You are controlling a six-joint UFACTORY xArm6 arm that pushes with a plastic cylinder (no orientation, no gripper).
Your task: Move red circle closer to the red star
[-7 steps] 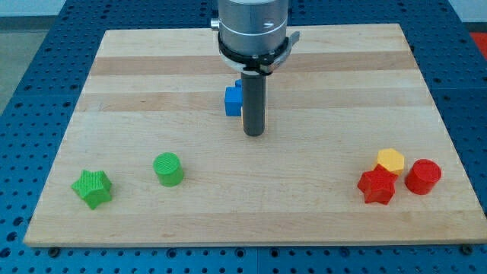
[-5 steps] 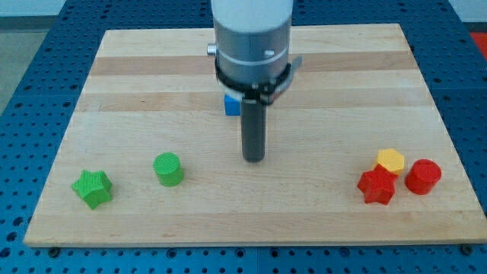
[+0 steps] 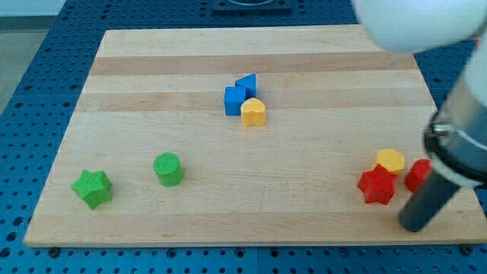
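The red star (image 3: pixel 377 186) lies near the board's bottom right. The red circle (image 3: pixel 415 175) stands just to its right, partly hidden behind my rod. A yellow block (image 3: pixel 390 160) touches the star's upper right. My tip (image 3: pixel 415 226) rests on the board at the bottom right, below the red circle and to the lower right of the red star, a short way from both.
A blue cube (image 3: pixel 235 100), a blue block (image 3: pixel 247 83) and a yellow block (image 3: pixel 253 112) cluster at the board's upper middle. A green circle (image 3: pixel 168 169) and a green star (image 3: pixel 93 188) sit at the bottom left. The board's bottom right corner (image 3: pixel 475 237) is close to my tip.
My rod has swept from the board's middle to the bottom right, beside the red circle. The blue and yellow blocks it covered now show. No block has moved.
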